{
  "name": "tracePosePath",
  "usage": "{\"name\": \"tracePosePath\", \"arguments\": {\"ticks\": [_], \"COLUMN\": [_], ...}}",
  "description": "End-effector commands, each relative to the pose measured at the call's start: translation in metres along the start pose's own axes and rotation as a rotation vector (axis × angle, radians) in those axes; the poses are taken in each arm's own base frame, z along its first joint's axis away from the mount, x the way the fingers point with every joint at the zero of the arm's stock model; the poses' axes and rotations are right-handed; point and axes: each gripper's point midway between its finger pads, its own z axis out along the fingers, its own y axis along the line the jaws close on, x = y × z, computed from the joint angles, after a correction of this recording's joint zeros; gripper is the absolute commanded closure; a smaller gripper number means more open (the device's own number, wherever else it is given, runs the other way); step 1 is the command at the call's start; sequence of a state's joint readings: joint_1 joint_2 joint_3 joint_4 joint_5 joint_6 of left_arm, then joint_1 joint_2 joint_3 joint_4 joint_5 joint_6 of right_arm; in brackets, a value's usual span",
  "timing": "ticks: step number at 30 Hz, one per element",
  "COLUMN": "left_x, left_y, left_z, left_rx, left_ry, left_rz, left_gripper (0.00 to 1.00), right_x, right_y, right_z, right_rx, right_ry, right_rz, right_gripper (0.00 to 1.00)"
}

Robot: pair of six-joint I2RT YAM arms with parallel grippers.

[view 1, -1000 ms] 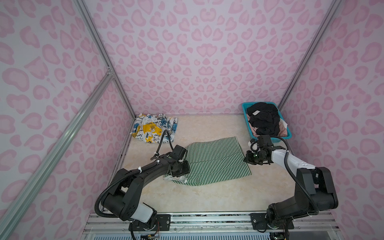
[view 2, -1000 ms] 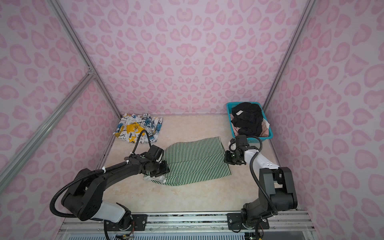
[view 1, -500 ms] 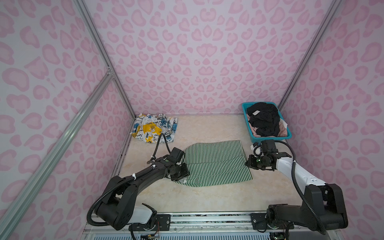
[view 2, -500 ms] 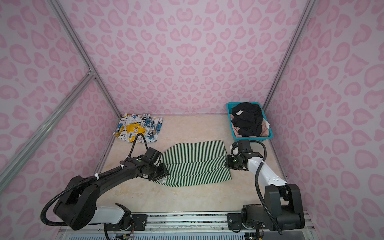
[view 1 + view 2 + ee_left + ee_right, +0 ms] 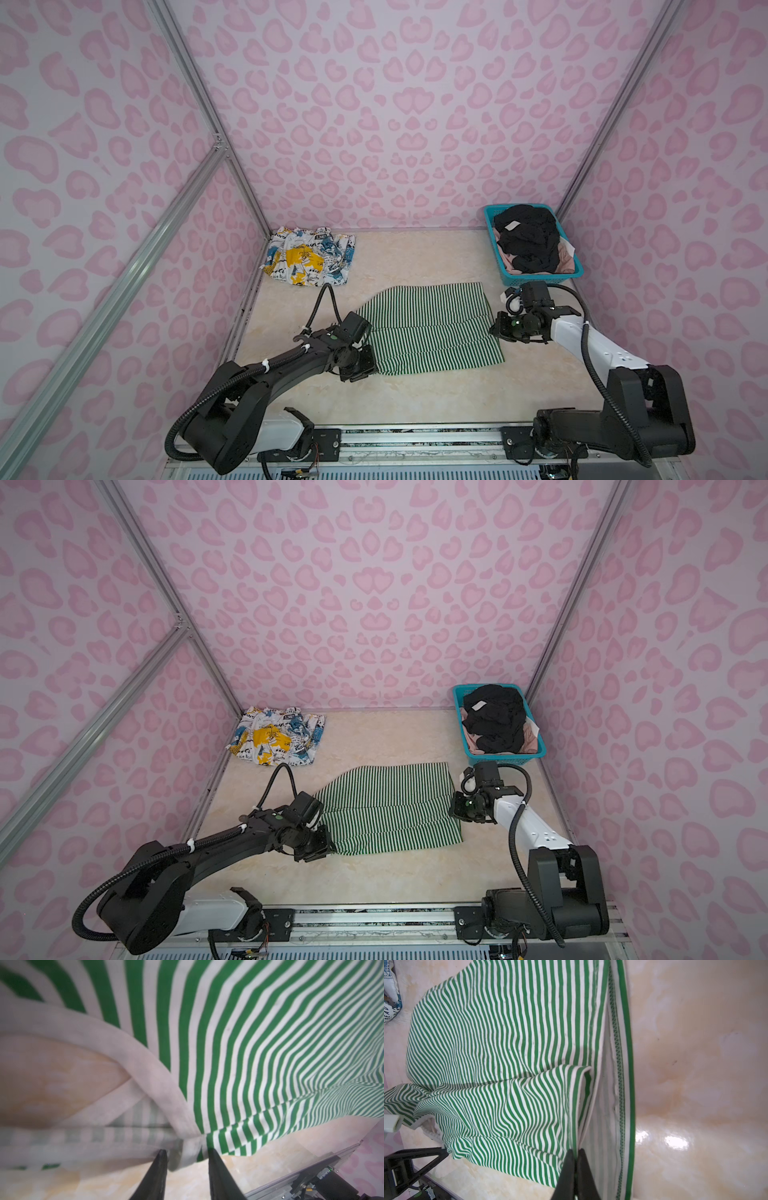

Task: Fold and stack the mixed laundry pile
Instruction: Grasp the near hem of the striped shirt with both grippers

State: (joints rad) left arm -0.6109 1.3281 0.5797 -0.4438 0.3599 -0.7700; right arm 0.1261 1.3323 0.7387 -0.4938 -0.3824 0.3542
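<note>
The green-and-white striped top (image 5: 428,328) (image 5: 386,804) lies spread in the middle of the table with a crease running across it. My left gripper (image 5: 368,365) (image 5: 322,848) is at its left end. In the left wrist view the gripper (image 5: 187,1153) has the bunched white neckband of the top (image 5: 249,1043) between its part-open tips. My right gripper (image 5: 496,330) (image 5: 455,810) is at the right end. In the right wrist view the gripper (image 5: 576,1150) is shut on a fold of the top (image 5: 498,1043) by the hem. A white printed garment (image 5: 309,259) (image 5: 276,737) lies at the back left.
A teal basket (image 5: 540,276) (image 5: 505,756) stands at the back right, just behind my right gripper. It holds a black garment (image 5: 525,237) on top of a pale pink one (image 5: 563,255). Pink patterned walls close in the table on three sides.
Both grippers have drawn toward the table's front with the ends of the striped top. The top now lies more squarely across the table.
</note>
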Motion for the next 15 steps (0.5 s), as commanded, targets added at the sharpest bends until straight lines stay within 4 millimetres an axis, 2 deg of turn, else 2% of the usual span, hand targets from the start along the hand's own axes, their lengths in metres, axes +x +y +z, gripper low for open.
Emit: {"name": "tracePosePath", "arguments": {"ticks": [1, 10, 13, 15], "left_x": [-0.007, -0.023, -0.027, -0.026], "left_y": [0.007, -0.012, -0.009, -0.006], "left_z": [0.0, -0.029, -0.028, -0.021], "left_rx": [-0.039, -0.037, -0.056, -0.072], "left_ry": [-0.051, -0.12, -0.135, -0.118], "left_rz": [-0.015, 0.024, 0.032, 0.026], "left_gripper": [0.68, 0.66, 0.6, 0.6], "right_x": [0.003, 0.001, 0.002, 0.002], "right_y": [0.0, 0.0, -0.001, -0.001], "right_z": [0.001, 0.002, 0.003, 0.004], "right_rx": [-0.006, -0.003, -0.002, -0.004], "right_ry": [0.009, 0.009, 0.011, 0.014], "right_rz": [0.001, -0.003, -0.003, 0.0], "right_gripper": [1.0, 1.0, 1.0, 1.0]}}
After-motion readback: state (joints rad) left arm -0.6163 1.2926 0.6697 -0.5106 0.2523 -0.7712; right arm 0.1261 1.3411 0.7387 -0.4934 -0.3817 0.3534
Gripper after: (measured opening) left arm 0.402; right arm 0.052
